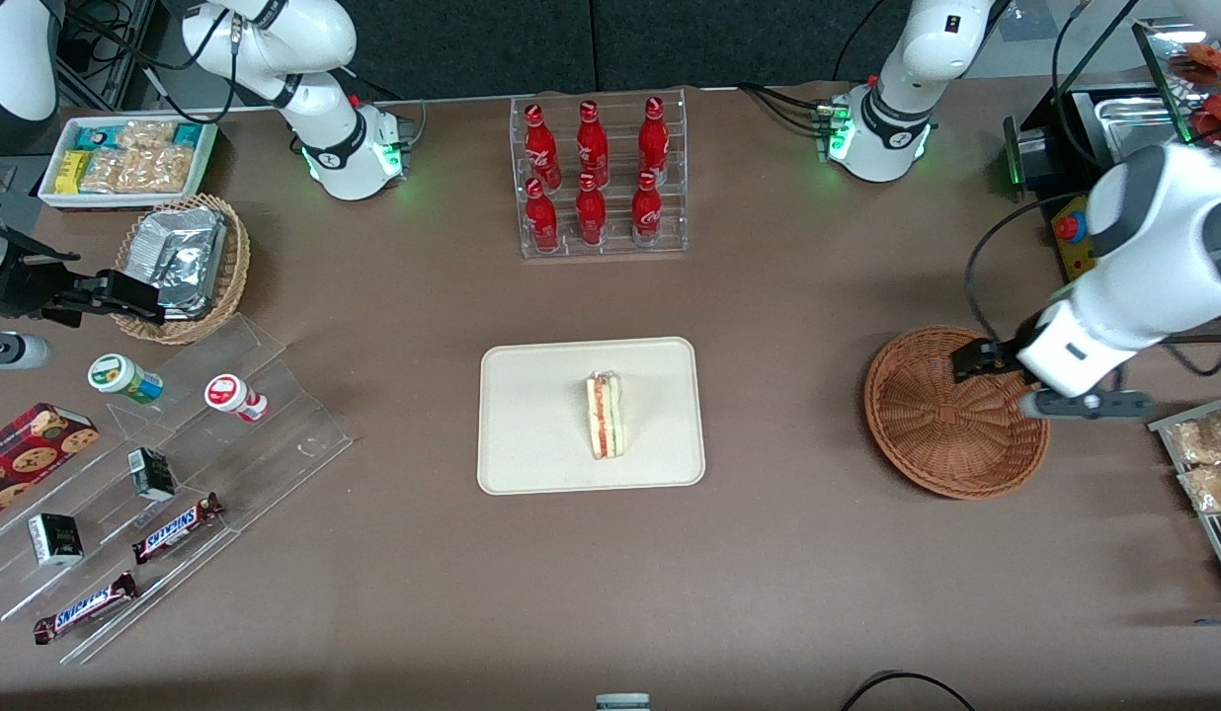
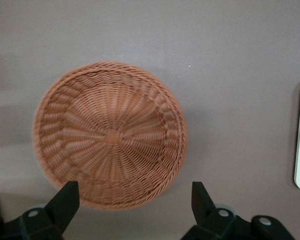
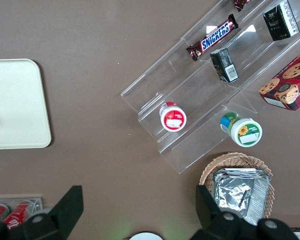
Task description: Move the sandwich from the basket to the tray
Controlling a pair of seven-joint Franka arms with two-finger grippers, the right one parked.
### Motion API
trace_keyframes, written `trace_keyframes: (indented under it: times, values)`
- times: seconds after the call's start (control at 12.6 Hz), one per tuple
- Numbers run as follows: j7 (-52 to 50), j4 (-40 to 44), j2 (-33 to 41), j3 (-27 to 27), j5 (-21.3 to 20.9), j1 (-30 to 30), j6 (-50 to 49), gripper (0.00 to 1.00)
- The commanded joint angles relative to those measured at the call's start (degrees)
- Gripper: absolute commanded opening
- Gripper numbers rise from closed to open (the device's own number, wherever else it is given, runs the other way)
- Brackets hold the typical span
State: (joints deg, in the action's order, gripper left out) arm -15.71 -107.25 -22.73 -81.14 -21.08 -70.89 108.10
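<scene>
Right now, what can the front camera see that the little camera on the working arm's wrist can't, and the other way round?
Only the front view shows the sandwich lying on the tray, and the rack of red bottles. Only the wrist view shows that the basket is empty all the way across. Both show the basket and part of the tray.

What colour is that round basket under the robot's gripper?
Reddish-brown wicker basket, clearest in the left wrist view; the gripper hovers open above it.

Sandwich (image 1: 607,416) on tray (image 1: 531,434); gripper (image 2: 135,202) above basket (image 1: 927,444).
</scene>
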Motion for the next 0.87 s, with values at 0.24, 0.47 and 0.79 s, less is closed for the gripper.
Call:
trace_keyframes:
  times: [0.24, 0.47, 0.79]
  values:
    - [0.07, 9.68, 1.28, -1.83, -0.02, 0.22, -8.52, 1.0]
    - [-0.28, 14.41, 1.54, 8.75, -0.19, 13.35, -11.14, 1.0]
    - [0.33, 25.14, 1.89, 31.96, 2.07, 36.04, -16.87, 1.0]
